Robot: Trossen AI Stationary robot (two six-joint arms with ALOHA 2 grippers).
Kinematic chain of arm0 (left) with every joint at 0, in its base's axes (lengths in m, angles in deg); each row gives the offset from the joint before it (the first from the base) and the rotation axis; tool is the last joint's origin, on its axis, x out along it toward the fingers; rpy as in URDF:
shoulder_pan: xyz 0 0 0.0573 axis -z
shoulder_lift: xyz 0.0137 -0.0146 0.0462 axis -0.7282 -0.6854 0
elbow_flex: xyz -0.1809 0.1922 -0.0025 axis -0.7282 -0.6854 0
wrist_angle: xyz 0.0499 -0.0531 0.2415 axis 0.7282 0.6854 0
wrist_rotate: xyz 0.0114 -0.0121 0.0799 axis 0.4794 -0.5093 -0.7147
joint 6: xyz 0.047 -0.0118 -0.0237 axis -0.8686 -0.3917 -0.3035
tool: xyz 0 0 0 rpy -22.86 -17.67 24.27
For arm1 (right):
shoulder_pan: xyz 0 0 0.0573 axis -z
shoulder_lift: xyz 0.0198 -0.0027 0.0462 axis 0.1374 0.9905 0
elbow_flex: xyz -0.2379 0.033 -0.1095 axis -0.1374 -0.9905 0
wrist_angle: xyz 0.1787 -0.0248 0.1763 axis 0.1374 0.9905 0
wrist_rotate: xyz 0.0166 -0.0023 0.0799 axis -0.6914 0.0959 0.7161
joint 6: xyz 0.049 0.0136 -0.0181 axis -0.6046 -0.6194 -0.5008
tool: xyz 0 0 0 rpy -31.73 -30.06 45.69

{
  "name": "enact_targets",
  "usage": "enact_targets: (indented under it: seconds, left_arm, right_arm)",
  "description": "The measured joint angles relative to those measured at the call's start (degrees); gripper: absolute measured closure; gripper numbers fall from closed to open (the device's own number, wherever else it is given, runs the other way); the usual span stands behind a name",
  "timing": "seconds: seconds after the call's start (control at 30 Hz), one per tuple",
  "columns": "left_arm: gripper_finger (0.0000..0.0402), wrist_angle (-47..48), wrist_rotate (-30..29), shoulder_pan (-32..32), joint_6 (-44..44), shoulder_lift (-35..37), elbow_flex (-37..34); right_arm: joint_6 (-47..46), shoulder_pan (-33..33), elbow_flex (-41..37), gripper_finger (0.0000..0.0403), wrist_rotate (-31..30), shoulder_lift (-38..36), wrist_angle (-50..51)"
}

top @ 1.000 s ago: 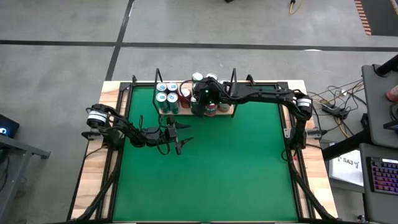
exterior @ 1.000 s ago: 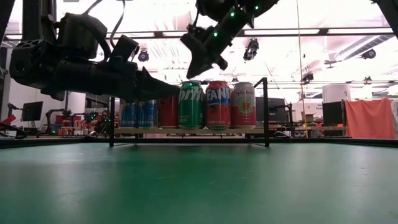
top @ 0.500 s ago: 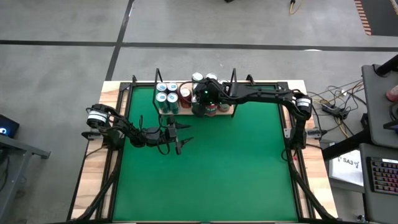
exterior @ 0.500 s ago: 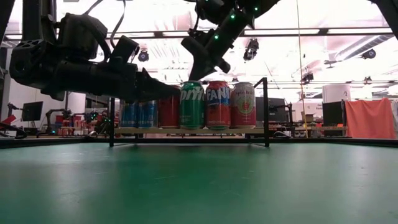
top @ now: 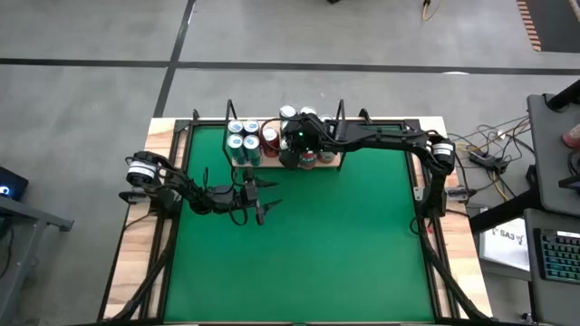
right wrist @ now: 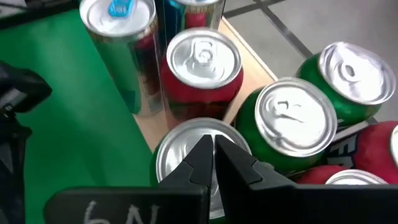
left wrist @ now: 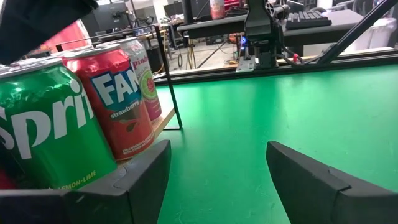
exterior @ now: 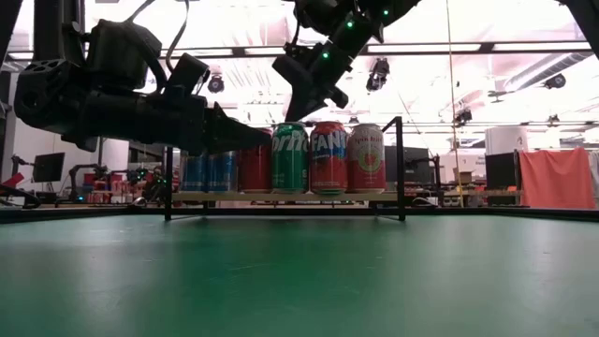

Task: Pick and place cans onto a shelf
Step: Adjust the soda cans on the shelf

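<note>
Cans (exterior: 290, 157) on shelf (exterior: 281, 196): judged rigid, slippery, best gripped mid-body; right gripper (right wrist: 214, 158) fingers together overhead, left gripper (left wrist: 214, 180) fingers apart.

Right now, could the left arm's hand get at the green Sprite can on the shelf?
Probably yes. The left hand is open and empty, pointing along the front of the shelf; the green Sprite can stands in the front row with bare table before it. The right hand, shut, hovers just above that can, so the arms might clash.

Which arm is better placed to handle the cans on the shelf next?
The right: its tool hangs closed just above the cans on the shelf. The left tool is open, over bare table beside the shelf.
</note>
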Motion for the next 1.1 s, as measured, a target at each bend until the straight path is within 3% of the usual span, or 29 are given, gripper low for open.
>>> enact_targets:
  seconds: [0.37, 0.8, 1.1]
  left_arm:
    - [0.0153, -0.5, -0.1, -0.2, 0.0, 0.0, 0.0]
    - [0.0153, -1.8, 0.0, -0.1, 1.3, 0.1, 0.0]
    - [0.0153, -1.2, 0.0, 0.8, 1.3, 5.7, 0.0]
  right_arm:
    - [0.3, 0.0, 0.0, 0.0394, -0.1, -3.7, 0.6]
    - [-1.1, 3.6, 0.0, 0.0394, -1.9, -9.9, 12.6]
    - [0.3, 8.3, 0.0, 0.0394, -1.5, -10.6, 16.8]
